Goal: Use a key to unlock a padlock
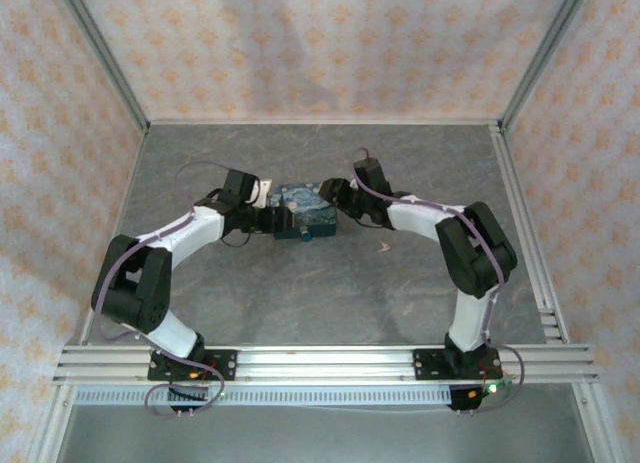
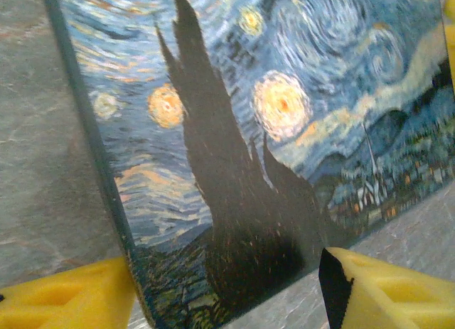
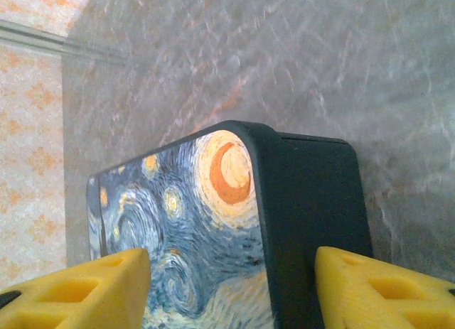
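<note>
Top view: box [image 1: 305, 209] at table [image 1: 420, 293] centre, one gripper on each side. Left gripper [image 1: 265, 220] at the box's 9 o'clock, right gripper [image 1: 338, 205] at its 3 o'clock.

Left wrist view: jaws stand wide, yellow fingertips [image 2: 67, 300] straddle a corner of the box's painted face. Cannot tell if they press on it or just bracket it. Right wrist view: same story, wide jaws either side of the box's dark rounded corner, contact unclear.

Padlock [image 1: 302, 234]: small dark bit with a bluish glint at the box's 6 o'clock edge, touching or just beside it (too small to tell). Key [image 1: 383, 248]: pale sliver loose on the table at the box's 4 o'clock, apart from it, nothing holding it.

Handling, my judgement:
- Padlock is hard, slick metal, dense for its size, and likely to slip or twist. Take it across the flat body and leave the keyhole end free.
- Key is thin, stiff and flat on the table, so awkward to lift. Pinch the wide head with the blade pointing out.
- Box is rigid with a smooth lid and may slide if pushed from one side.
</note>
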Controlling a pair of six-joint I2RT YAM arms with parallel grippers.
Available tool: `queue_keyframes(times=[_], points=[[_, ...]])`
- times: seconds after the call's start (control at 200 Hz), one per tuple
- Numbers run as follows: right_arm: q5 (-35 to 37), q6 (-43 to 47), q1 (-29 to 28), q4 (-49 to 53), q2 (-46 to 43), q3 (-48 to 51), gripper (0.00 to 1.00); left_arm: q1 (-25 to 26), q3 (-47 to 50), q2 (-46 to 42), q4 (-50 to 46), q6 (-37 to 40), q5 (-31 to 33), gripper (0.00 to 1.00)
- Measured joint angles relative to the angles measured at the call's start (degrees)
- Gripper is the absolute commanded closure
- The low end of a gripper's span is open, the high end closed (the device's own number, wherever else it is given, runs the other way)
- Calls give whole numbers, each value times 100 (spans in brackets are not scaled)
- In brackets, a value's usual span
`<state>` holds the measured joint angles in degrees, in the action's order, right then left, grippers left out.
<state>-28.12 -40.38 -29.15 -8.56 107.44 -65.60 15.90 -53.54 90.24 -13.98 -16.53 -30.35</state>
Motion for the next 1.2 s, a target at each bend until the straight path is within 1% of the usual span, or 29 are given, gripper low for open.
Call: queue_keyframes(times=[0.1, 0.255, 0.385, 0.46, 0.53, 0.6, 0.666, 0.756, 0.816, 0.891, 0.961, 1.081, 1.201], points=[[2, 59, 39, 83, 76, -140, 38, 96, 0, 0, 116, -181, 162, 29], [-46, 59, 33, 131, 79, -131, 39, 98, -4, 0, 245, -321, 439, 27], [-57, 87, 33, 229, 68, -50, 35, 98, -118, 31, 251, -317, 581, 27], [9, 181, 35, 501, 24, -33, 33, 98, -216, 35, 280, -317, 669, 24], [142, 315, 55, 863, -109, -33, 33, 98, -225, -9, 286, -317, 796, 23], [426, 492, 98, 1357, -378, -35, 33, 98, -205, -133, 236, -317, 966, 23], [817, 684, 146, 1912, -726, -46, 34, 98, -129, -385, 160, -321, 1150, 23], [1552, 916, 190, 2736, -1211, -94, 35, 98, 59, -911, 7, -389, 1381, 22], [2009, 1069, 216, 3261, -1467, -116, 38, 98, 210, -1285, -68, -470, 1482, 21], [2404, 1204, 245, 3832, -1641, -114, 44, 98, 472, -1814, -129, -634, 1565, 21], [2614, 1305, 278, 4214, -1665, -74, 49, 98, 699, -2227, -199, -804, 1567, 21], [2732, 1434, 295, 4566, -1663, 201, 50, 146, 946, -2750, -376, -1073, 1565, 21], [2699, 1504, 295, 4677, -1613, 417, 54, 339, 1084, -3150, -466, -1373, 1563, 20]])
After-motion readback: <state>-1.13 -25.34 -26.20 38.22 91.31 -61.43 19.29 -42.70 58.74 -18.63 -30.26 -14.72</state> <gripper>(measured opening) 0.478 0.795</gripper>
